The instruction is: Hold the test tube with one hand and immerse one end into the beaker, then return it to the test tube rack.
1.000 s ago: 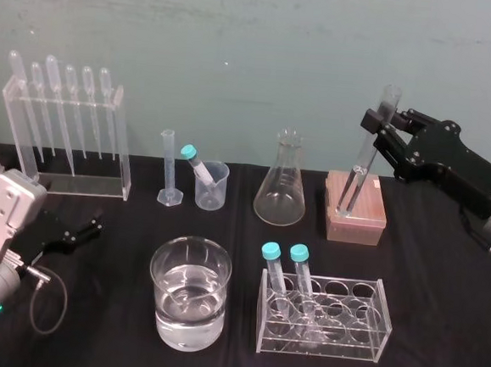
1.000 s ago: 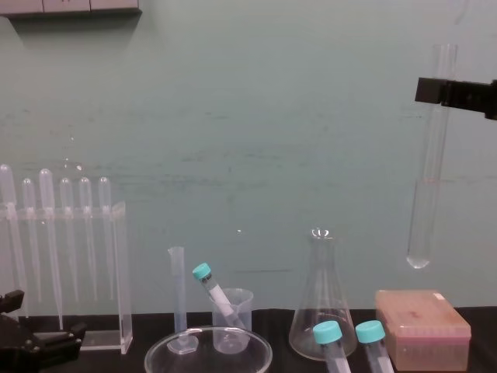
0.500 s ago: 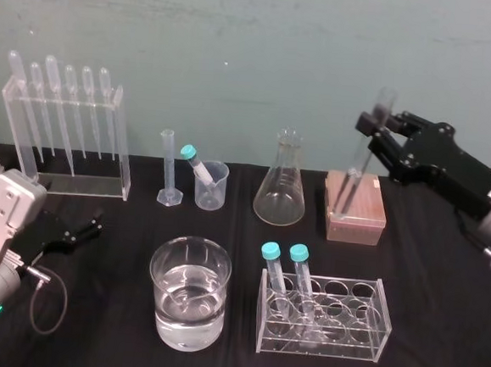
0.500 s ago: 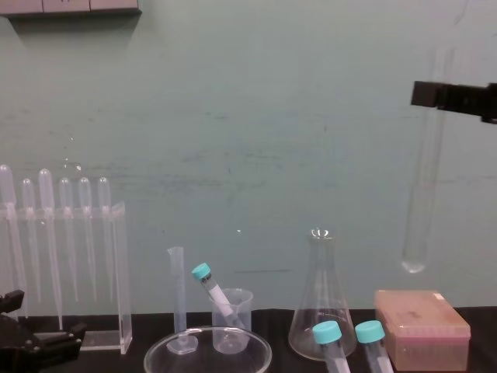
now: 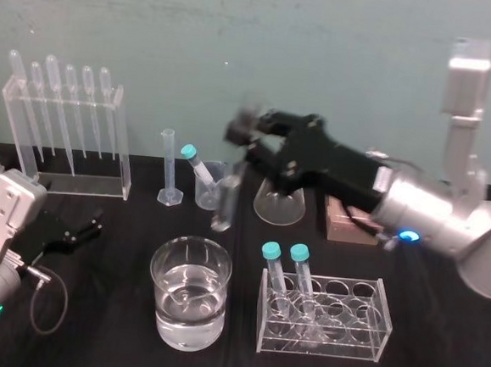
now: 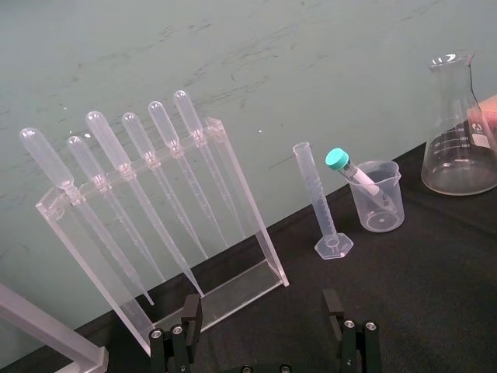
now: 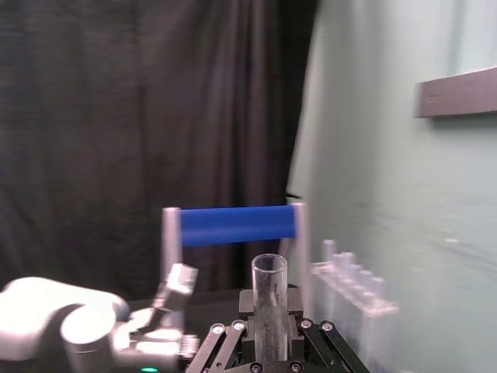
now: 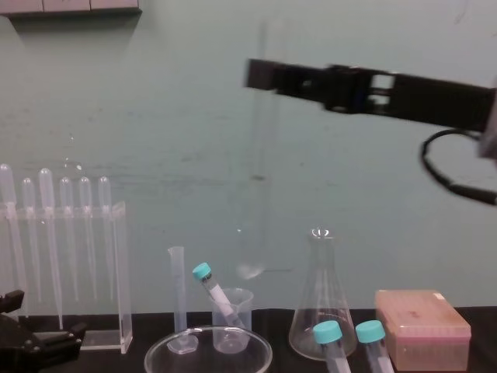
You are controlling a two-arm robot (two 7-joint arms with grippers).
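Glass tube in its grip, the right hand (image 5: 242,137) is closing its fingers on the test tube (image 5: 226,197) near the open top, and the tube is hanging down from the hand. The beaker (image 5: 188,294) is standing below the hand, nearer the robot. The test tube rack (image 5: 363,330) is standing nearer the robot than the hand's arm. The left hand (image 6: 260,315) is held open above the desk (image 5: 436,356).

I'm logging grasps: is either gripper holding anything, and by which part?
The right gripper holds the test tube near its open upper end. The left gripper, open at the table's left, holds nothing.
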